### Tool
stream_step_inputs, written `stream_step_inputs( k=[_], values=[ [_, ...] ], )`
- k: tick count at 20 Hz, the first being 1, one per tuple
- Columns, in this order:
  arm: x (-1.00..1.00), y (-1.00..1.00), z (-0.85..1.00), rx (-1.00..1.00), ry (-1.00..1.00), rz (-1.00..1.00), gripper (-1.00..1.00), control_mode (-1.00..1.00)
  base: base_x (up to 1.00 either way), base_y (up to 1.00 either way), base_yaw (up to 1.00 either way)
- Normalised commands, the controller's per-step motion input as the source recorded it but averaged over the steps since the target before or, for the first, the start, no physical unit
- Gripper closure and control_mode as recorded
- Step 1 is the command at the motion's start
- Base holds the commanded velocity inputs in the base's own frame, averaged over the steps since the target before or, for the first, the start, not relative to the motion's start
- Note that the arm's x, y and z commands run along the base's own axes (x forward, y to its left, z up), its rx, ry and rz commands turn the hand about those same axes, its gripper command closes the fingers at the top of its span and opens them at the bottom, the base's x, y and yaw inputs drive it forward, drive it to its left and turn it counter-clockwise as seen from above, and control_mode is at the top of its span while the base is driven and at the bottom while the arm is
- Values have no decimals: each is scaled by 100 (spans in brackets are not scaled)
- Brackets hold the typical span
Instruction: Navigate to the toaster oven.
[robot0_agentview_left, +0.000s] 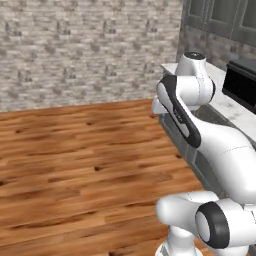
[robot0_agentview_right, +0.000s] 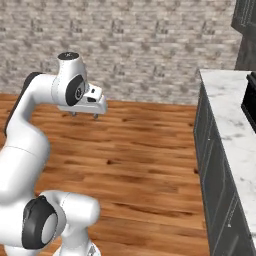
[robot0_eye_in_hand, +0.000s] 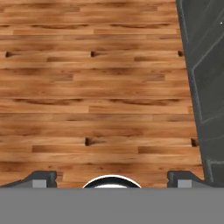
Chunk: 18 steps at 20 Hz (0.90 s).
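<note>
Much of each base view is a rough grey-and-tan stone wall (robot0_agentview_left: 85, 45) above a glossy floor (robot0_agentview_left: 85, 160) of long brown wooden planks with dark knots. Along the right runs a bench (robot0_agentview_right: 225, 107) with a smooth white marbled top and panelled dark grey cabinet fronts (robot0_agentview_right: 215, 195); darker panelled cabinets (robot0_agentview_left: 220, 17) hang above it. On the bench, at the right edge of both base views, stands the oven (robot0_agentview_left: 240, 82), a boxy matte black shape, partly cut off. Smallest, the end effector (robot0_agentview_right: 85, 115) hangs over the floor, well left of the bench, pointing down; its short dark fingertips (robot0_eye_in_hand: 41, 179) stand wide apart, holding nothing.
</note>
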Motion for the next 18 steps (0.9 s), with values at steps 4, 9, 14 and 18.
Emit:
stream_step_inputs(
  k=[4,9,14,18],
  values=[
    [0,0,0,0,0,0,-100,100,100,2,-13],
    [0,0,0,0,0,0,-100,100,100,0,-25],
    [0,0,0,0,0,0,-100,100,93,-12,-63],
    [0,0,0,0,0,0,-100,100,68,0,-81]
  ],
)
